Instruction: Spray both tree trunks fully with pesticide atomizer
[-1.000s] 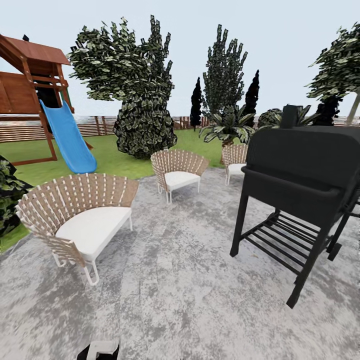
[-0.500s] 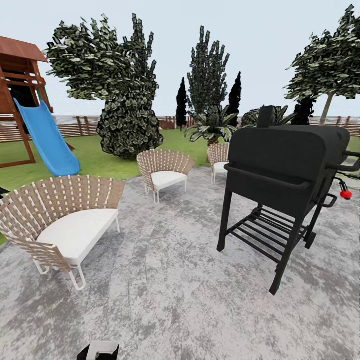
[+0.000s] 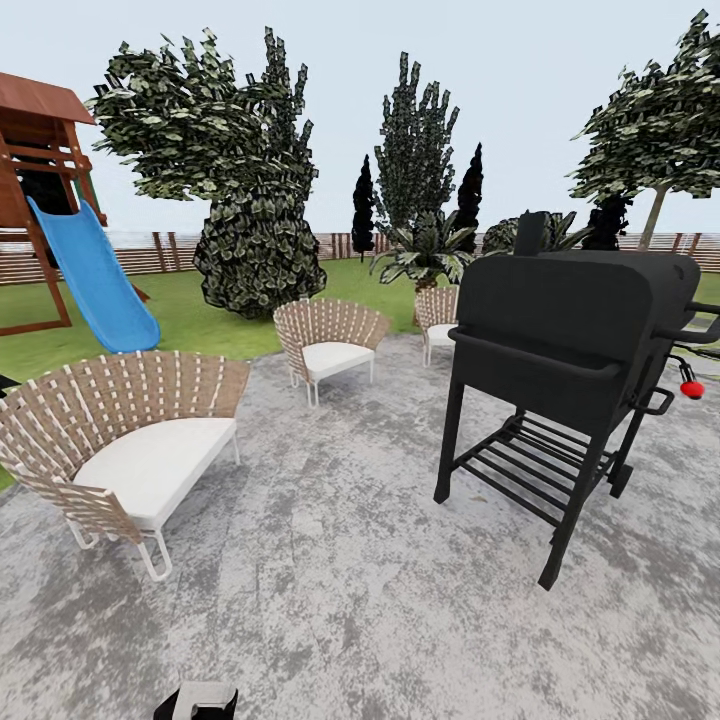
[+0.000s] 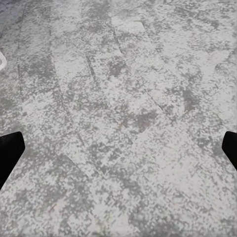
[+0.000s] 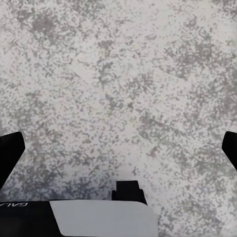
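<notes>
Grey stone patio [image 3: 340, 560], black grill [image 3: 570, 330].

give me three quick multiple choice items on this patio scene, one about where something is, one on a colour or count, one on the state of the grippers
1. Where does the black grill stand?
A. on the grass by the slide
B. on the grey stone patio
C. against the fence

2. What colour is the slide on the playset?
A. blue
B. yellow
C. red

3. How do both grippers stand in the wrist views?
A. shut on a sprayer
B. shut and empty
C. open and empty

Answers:
1. B: the grill's legs rest on the patio, at the right of the head view.
2. A: the slide is plain blue, coming down from the wooden playset onto the lawn.
3. C: the left gripper and the right gripper each show dark fingers at the picture's two edges, wide apart, with bare paving between.
</notes>
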